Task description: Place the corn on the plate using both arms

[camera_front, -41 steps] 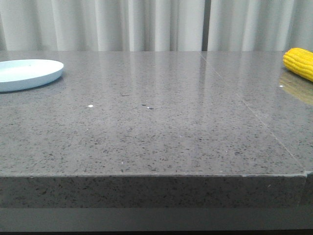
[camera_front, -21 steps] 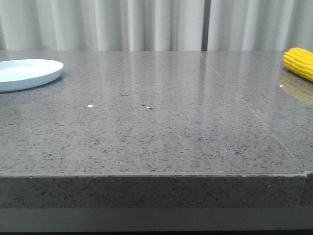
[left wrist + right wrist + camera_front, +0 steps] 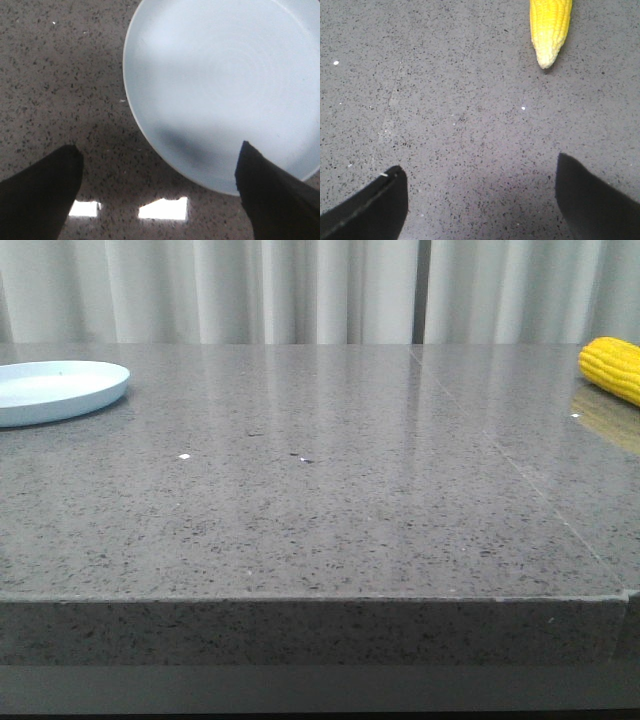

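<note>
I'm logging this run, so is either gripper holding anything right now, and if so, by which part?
Nothing is held. The left gripper is open above the plate, and the right gripper is open over the bare table, short of the corn.

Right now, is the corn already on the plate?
No. In the front view the corn lies at the table's far right, while the plate sits bare at the far left.

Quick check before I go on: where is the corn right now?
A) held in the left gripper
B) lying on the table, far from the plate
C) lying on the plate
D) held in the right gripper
B: the corn lies on the table at the far right, the plate at the far left; the right gripper is open and empty.
</note>
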Motion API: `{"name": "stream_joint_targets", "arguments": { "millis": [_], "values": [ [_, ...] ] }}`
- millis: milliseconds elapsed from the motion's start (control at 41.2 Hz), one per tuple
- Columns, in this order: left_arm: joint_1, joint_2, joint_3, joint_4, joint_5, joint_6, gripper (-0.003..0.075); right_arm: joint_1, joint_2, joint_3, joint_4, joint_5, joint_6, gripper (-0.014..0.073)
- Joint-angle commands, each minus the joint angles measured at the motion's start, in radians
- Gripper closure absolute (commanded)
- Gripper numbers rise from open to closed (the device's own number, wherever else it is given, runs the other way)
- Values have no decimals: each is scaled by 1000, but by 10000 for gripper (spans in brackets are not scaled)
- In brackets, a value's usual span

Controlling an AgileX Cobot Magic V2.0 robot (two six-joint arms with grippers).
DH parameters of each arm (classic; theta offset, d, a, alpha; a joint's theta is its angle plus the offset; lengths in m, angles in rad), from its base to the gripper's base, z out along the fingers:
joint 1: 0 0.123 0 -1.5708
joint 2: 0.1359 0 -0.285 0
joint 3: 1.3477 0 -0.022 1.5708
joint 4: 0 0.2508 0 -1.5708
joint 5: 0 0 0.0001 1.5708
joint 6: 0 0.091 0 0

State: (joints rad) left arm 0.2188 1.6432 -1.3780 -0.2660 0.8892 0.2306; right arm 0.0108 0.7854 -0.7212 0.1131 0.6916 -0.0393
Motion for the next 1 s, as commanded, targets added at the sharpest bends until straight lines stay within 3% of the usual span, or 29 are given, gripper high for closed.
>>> {"name": "stream_joint_targets", "arguments": {
  "millis": [0, 534, 607, 704, 947, 971],
  "values": [
    [9, 15, -72, -56, -43, 13, 122, 0, 0, -28, 3, -51, -7, -31],
    [9, 200, -187, -123, -92, 18, 123, 0, 0, -28, 3, -51, -7, -31],
    [9, 209, -187, -125, -87, 25, 153, 0, 0, -28, 3, -51, -7, -31],
    [9, 216, -187, -125, -76, 25, 278, 0, 0, -28, 3, -51, -7, -31],
    [9, 215, -187, -125, -76, 27, 732, 0, 0, -28, 3, -51, -7, -31],
    [9, 215, -187, -125, -76, 27, 738, 0, 0, -28, 3, -51, -7, -31]
  ]
}}
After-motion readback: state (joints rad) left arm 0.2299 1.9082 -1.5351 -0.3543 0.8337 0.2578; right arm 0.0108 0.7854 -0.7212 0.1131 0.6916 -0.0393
